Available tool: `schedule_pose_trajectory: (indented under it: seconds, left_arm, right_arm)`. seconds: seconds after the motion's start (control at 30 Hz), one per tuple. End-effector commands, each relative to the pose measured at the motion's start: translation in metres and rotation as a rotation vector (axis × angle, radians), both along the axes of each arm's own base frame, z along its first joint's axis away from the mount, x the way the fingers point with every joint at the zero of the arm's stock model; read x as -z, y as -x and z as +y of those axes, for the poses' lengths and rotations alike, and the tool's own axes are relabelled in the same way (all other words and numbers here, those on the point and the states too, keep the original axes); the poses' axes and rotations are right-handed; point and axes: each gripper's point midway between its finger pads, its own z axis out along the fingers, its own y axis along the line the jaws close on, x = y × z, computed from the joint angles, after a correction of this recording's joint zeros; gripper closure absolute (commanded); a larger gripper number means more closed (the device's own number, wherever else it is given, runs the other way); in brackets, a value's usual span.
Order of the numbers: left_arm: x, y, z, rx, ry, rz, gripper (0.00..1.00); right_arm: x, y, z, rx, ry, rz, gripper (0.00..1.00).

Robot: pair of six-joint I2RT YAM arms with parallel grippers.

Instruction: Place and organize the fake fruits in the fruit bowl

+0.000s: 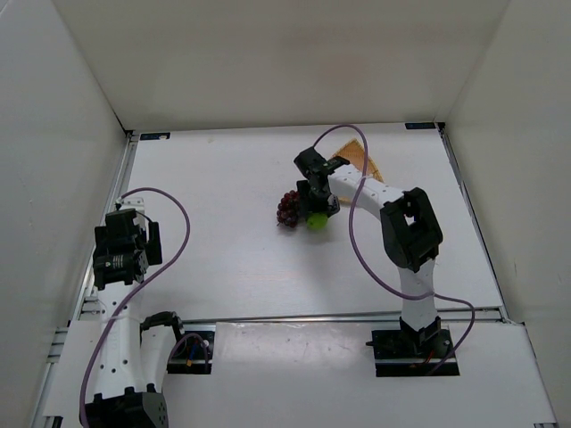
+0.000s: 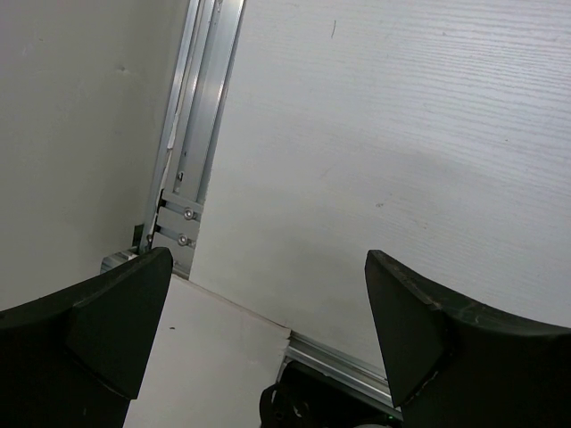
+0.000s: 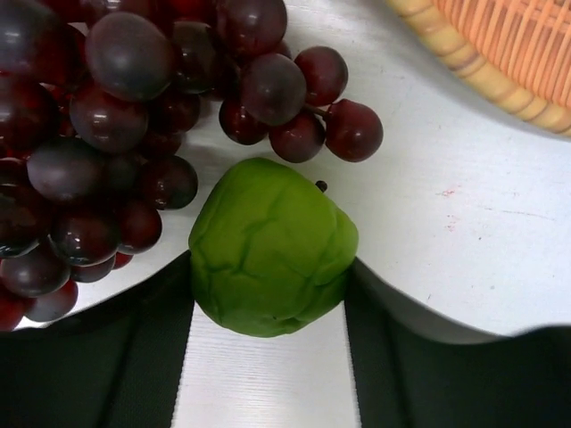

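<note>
The lime-green fruit (image 3: 268, 241) rests on the white table with both black fingers of my right gripper (image 3: 268, 299) pressed against its sides, so the gripper is shut on it. From above, this green fruit (image 1: 317, 219) sits under the right gripper (image 1: 318, 212). The dark red-purple grapes (image 3: 107, 134) lie touching the green fruit on its left; overhead, the grapes (image 1: 288, 209) are just left of the gripper. The wicker fruit bowl (image 3: 508, 53) is close behind, and my right arm partly covers the bowl (image 1: 350, 150). My left gripper (image 2: 268, 303) stands open and holds nothing, far off at the table's left edge (image 1: 120, 263).
White walls enclose the table on three sides. An aluminium rail (image 2: 192, 134) runs along the left edge beside my left gripper. Purple cables (image 1: 178, 223) loop from both arms over the table surface.
</note>
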Motion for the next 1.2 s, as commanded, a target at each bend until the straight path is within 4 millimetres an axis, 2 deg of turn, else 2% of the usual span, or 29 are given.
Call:
schedule_pose_trajectory:
  seconds: [0.0,0.07,0.17,0.2,0.23,0.27,0.33,0.37,0.43,0.47,0.5,0.53,0.57,0.6,0.63,0.7,0.73,0.77,0.8,0.83,0.9,0.93,0.97,1.0,1.03,1.07,1.1,1.13,1.17]
  left_arm:
    - [-0.004,-0.005,-0.001,0.021,-0.004,-0.014,0.0]
    - [0.0,-0.002,0.0,0.048,-0.024,0.021,0.0]
    - [0.003,0.0,0.0,0.056,-0.026,0.044,0.0]
    - [0.007,0.0,-0.002,0.062,-0.018,0.051,0.0]
    - [0.006,0.0,-0.002,0.069,-0.023,0.055,0.0]
    - [0.006,0.0,-0.002,0.069,-0.023,0.055,0.0]
    - [0.007,-0.001,-0.004,0.078,-0.013,0.053,0.0]
    - [0.003,-0.003,-0.005,0.087,-0.008,0.039,0.0]
    - [0.003,-0.005,-0.009,0.113,0.009,0.045,0.0]
    - [-0.001,-0.008,-0.011,0.122,0.016,0.037,0.0]
    - [-0.002,-0.008,-0.016,0.149,0.036,0.052,0.0]
    - [-0.005,-0.01,-0.018,0.171,0.036,0.046,0.0]
    - [-0.004,-0.01,-0.02,0.18,0.049,0.057,0.0]
    - [-0.011,-0.013,-0.023,0.208,0.052,0.041,0.0]
    - [-0.013,-0.013,-0.025,0.227,0.052,0.045,0.0]
    - [-0.018,-0.019,-0.03,0.284,0.06,0.05,0.0]
    - [-0.02,-0.02,-0.032,0.304,0.067,0.059,0.0]
    - [-0.023,-0.022,-0.035,0.329,0.075,0.063,0.0]
    - [-0.035,-0.033,-0.044,0.393,0.092,0.057,0.0]
    - [-0.04,-0.039,-0.05,0.431,0.108,0.064,0.0]
    - [-0.039,-0.052,-0.066,0.497,0.163,0.135,0.0]
    - [-0.059,-0.066,-0.086,0.562,0.176,0.104,0.0]
    - [-0.064,-0.075,-0.098,0.6,0.184,0.117,0.0]
    - [-0.055,-0.089,-0.111,0.633,0.205,0.18,0.0]
    - [-0.075,-0.103,-0.14,0.721,0.198,0.152,0.0]
    - [-0.075,-0.11,-0.157,0.77,0.198,0.175,0.0]
    - [-0.064,-0.124,-0.175,0.801,0.211,0.229,0.0]
    - [-0.079,-0.131,-0.212,0.902,0.23,0.203,0.0]
    - [-0.08,-0.136,-0.232,0.956,0.256,0.209,0.0]
  right_arm:
    - [-0.005,0.001,0.001,0.004,-0.018,0.0,0.71]
    - [-0.013,0.0,-0.003,0.013,-0.028,-0.014,0.83]
    - [-0.04,0.001,-0.019,0.059,-0.054,-0.069,0.83]
    - [-0.063,-0.001,-0.029,0.082,-0.075,-0.121,0.83]
    - [-0.073,-0.005,-0.037,0.114,-0.083,-0.156,0.83]
    - [-0.087,-0.015,-0.057,0.19,-0.075,-0.22,0.83]
    - [-0.095,-0.03,-0.078,0.28,-0.056,-0.274,0.83]
    - [-0.097,-0.046,-0.096,0.347,-0.051,-0.288,0.83]
    - [-0.097,-0.068,-0.108,0.415,-0.056,-0.292,0.81]
    - [-0.077,-0.083,-0.118,0.446,-0.036,-0.246,0.79]
    - [-0.093,-0.102,-0.117,0.449,-0.055,-0.269,0.76]
    - [-0.091,-0.113,-0.124,0.47,-0.047,-0.261,0.71]
    - [-0.067,-0.119,-0.12,0.464,-0.024,-0.204,0.68]
    - [-0.064,-0.122,-0.124,0.464,-0.004,-0.18,0.64]
    - [-0.062,-0.135,-0.126,0.464,-0.002,-0.185,0.46]
    - [-0.061,-0.136,-0.128,0.469,-0.006,-0.175,0.23]
    - [-0.065,-0.138,-0.133,0.488,-0.022,-0.181,0.0]
    - [-0.07,-0.134,-0.132,0.484,-0.033,-0.18,0.0]
    - [-0.076,-0.134,-0.137,0.495,-0.042,-0.197,0.0]
    - [-0.1,-0.13,-0.136,0.491,-0.078,-0.239,0.0]
    - [-0.109,-0.121,-0.143,0.5,-0.092,-0.265,0.0]
    - [-0.138,-0.114,-0.15,0.511,-0.122,-0.323,0.0]
    - [-0.147,-0.108,-0.152,0.503,-0.128,-0.342,0.0]
    - [-0.144,-0.096,-0.16,0.512,-0.118,-0.328,0.0]
    - [-0.169,-0.087,-0.168,0.516,-0.142,-0.386,0.0]
    - [-0.175,-0.08,-0.169,0.515,-0.151,-0.403,0.0]
    - [-0.195,-0.069,-0.182,0.539,-0.167,-0.447,0.0]
    - [-0.186,-0.057,-0.19,0.551,-0.153,-0.426,0.0]
    - [-0.188,-0.048,-0.198,0.568,-0.145,-0.435,0.0]
